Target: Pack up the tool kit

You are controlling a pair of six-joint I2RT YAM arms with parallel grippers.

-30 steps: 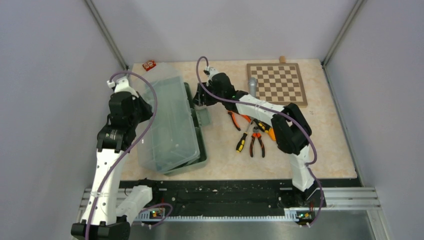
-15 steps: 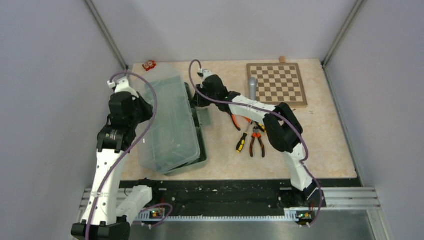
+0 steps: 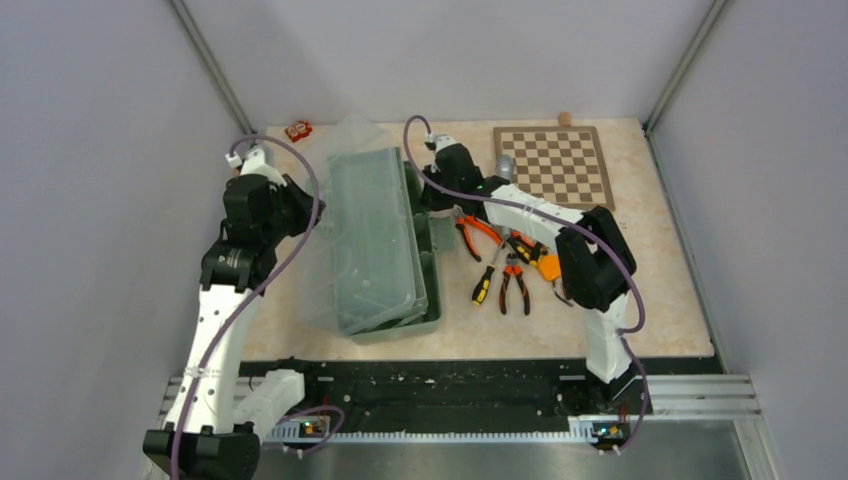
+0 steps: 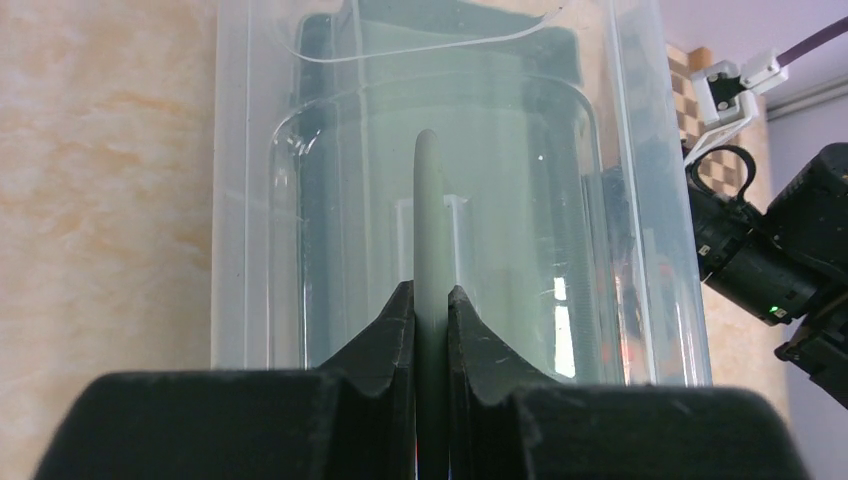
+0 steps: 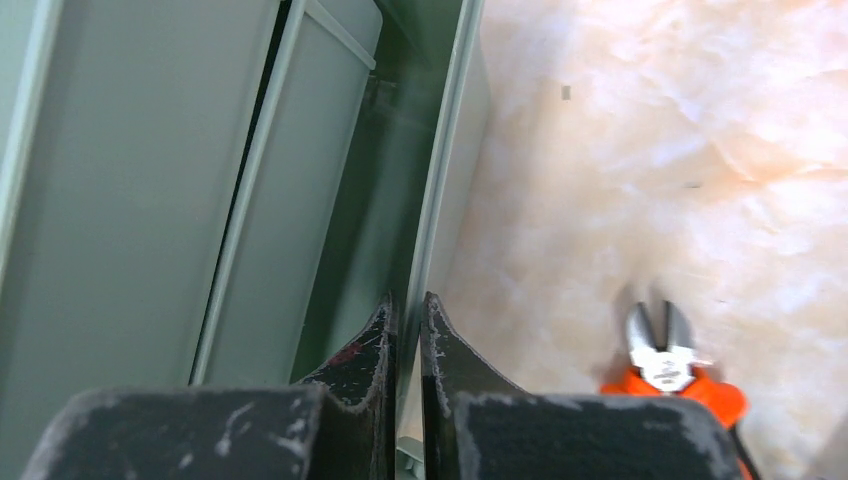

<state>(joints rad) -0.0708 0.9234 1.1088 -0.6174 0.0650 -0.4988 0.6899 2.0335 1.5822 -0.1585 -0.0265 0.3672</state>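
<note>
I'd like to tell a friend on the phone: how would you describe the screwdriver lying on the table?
Start at the wooden chessboard in the far right corner, then look nearer and slightly left. The screwdriver lies just left of orange-handled pliers; it has one straight yellow-and-black handle, not two orange grips.

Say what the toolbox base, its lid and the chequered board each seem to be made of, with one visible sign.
Toolbox base: probably moulded plastic, pale green, smooth, faintly glossy walls. Lid: clear plastic, slightly cloudy; the table shows through it. Chequered board: likely wood, matt, with light and dark brown squares inside a tan frame.
</note>
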